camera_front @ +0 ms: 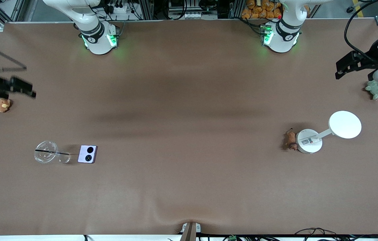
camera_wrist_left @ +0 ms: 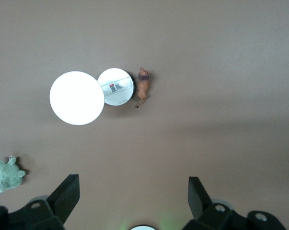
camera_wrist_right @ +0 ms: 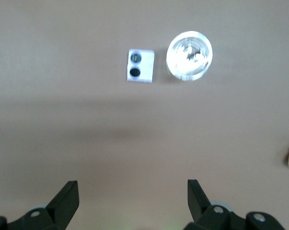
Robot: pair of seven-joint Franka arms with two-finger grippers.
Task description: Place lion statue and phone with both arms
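Even overhead light falls on the matte brown table (camera_front: pixel 189 187), crossed by broad soft shadow bands. The round white lamp head (camera_front: pixel 345 124) glares. The right wrist view is blurred.

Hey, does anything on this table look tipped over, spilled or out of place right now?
No, the clear plastic cup beside the pale lilac folded phone stands upright, black straw in it. No spill shows. The orange-brown lion statue looks undisturbed.
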